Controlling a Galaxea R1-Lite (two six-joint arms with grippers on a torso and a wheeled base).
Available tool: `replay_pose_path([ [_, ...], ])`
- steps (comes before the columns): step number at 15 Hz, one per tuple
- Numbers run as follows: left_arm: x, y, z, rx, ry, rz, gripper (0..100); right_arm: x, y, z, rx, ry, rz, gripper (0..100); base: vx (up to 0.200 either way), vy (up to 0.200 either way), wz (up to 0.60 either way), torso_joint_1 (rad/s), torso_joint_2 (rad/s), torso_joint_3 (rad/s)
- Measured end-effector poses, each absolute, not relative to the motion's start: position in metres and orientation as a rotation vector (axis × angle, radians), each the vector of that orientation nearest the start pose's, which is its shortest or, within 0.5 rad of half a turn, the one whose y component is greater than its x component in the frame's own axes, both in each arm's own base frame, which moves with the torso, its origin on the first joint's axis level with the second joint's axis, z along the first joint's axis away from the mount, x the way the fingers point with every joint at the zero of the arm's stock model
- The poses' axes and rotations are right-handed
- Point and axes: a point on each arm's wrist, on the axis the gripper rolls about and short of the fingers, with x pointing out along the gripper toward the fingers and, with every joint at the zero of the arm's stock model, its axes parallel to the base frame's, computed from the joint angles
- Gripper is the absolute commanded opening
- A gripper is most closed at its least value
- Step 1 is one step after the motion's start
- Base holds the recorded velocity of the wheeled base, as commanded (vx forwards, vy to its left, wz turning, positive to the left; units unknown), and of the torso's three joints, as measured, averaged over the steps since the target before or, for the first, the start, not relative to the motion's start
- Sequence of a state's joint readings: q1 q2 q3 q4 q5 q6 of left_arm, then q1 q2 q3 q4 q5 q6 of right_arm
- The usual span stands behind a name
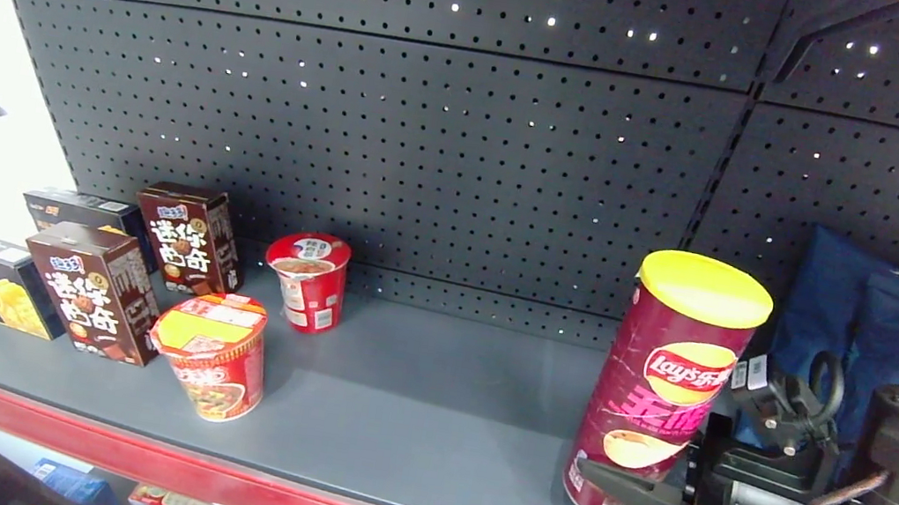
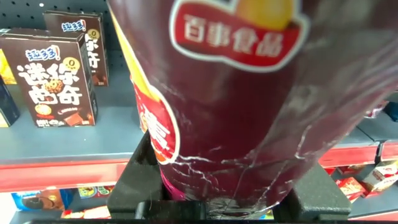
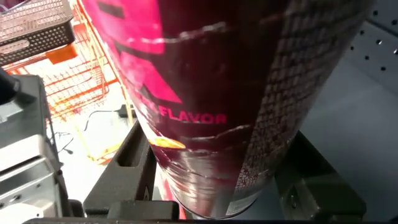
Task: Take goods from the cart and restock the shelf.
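Head view: right gripper (image 1: 609, 483) pinching upright can (image 1: 675, 384) low, long axis rising above fingers, base on shelf (image 1: 406, 424).

I face a shop aisle. Evidence: a grey shelf (image 1: 423, 427) with a red front edge and perforated back panel (image 1: 393, 155); biscuit boxes (image 1: 96, 289) and cup noodles (image 1: 216, 351) toward its left end, a crisp can (image 1: 666, 383) toward its right; an orange wire cart (image 3: 81, 93) nearby.

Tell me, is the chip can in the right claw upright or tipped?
Upright: the chip can stands with its yellow lid on top, the right claw around its lower part.
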State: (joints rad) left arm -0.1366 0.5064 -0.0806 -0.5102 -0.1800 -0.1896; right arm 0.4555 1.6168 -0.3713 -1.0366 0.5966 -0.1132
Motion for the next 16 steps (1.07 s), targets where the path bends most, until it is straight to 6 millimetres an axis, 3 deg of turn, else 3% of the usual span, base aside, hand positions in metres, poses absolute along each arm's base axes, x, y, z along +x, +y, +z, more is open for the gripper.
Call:
replay_pose_path([
  [7,0.029,-0.008,0.151,-0.188,-0.053,-0.32,0,0.228,0.126,0.117,-0.063,0.155,1.034,0,0.0,0.0,0.0,0.0,0.0,0.0],
  [16,0.024,-0.007,0.146,-0.188,-0.012,-0.316,0,0.238,0.135,0.09,-0.063,0.189,1.048,0,0.0,0.0,0.0,0.0,0.0,0.0],
])
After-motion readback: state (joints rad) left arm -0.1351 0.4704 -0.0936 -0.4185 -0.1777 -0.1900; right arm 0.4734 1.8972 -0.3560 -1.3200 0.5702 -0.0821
